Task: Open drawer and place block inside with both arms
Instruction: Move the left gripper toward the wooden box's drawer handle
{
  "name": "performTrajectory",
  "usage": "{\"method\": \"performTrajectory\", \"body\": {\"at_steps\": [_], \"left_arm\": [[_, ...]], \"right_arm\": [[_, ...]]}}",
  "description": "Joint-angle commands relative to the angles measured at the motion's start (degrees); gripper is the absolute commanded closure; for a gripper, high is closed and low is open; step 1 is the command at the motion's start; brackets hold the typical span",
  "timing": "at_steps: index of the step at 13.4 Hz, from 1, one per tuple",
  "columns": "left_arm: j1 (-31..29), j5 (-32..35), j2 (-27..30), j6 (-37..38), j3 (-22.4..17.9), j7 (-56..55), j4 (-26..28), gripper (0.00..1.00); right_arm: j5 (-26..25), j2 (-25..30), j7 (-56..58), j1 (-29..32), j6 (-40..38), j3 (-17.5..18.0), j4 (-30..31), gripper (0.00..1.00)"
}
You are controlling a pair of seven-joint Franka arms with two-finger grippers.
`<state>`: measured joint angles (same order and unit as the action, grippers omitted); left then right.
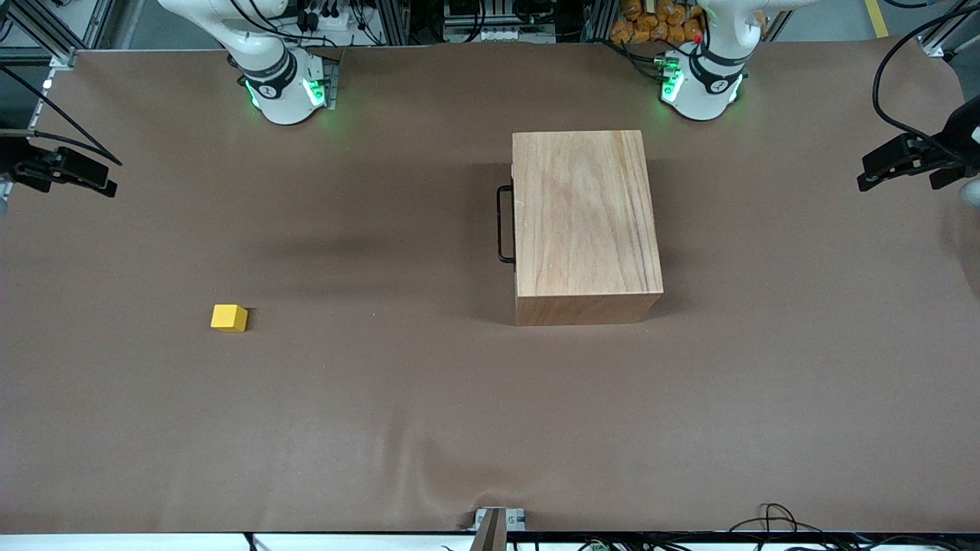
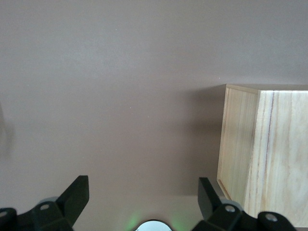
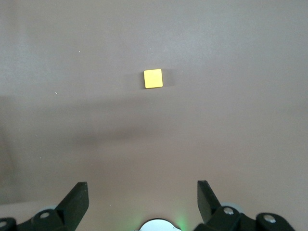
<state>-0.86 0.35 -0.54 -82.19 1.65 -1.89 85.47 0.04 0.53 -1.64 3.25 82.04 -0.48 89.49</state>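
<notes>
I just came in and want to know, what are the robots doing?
Nothing is being handled yet. The drawer sits shut in the wooden box, and the yellow block lies alone toward the right arm's end. Both grippers are open and empty: the left gripper over the table beside the box, the right gripper well away from the block.

Lighting: even, diffuse, from overhead; moderately bright; no hard glare on the brown table.
Shadows: soft, dim-edged. The wooden box casts a faint shadow on the table toward the right arm's end. The yellow block casts a thin shadow at its side. Broad blurred bands of arm shadow lie mid-table.
Coloured light: green glow from both round bases, spilling onto the table at its top edge.
Sharpness: front view crisp throughout. Wrist views softer; the near black fingers slightly out of focus.
Distortion: slight darkening toward wrist-view corners.
</notes>
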Motion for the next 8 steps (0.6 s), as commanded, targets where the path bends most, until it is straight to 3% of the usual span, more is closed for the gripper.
{"method": "performTrajectory", "body": {"at_steps": [1,8], "left_arm": [[-0.3,0.1,-0.6,0.5,0.2,0.7,-1.2,0.0],[1.0,-0.1,-2.4,2.4,0.5,0.1,-0.8,0.0]], "right_arm": [[-0.9,0.5,-0.7,-0.1,0.0,0.2,0.5,0.0],[-0.9,0.4,-0.7,-0.5,-0.6,0.5,0.7,0.0]]}}
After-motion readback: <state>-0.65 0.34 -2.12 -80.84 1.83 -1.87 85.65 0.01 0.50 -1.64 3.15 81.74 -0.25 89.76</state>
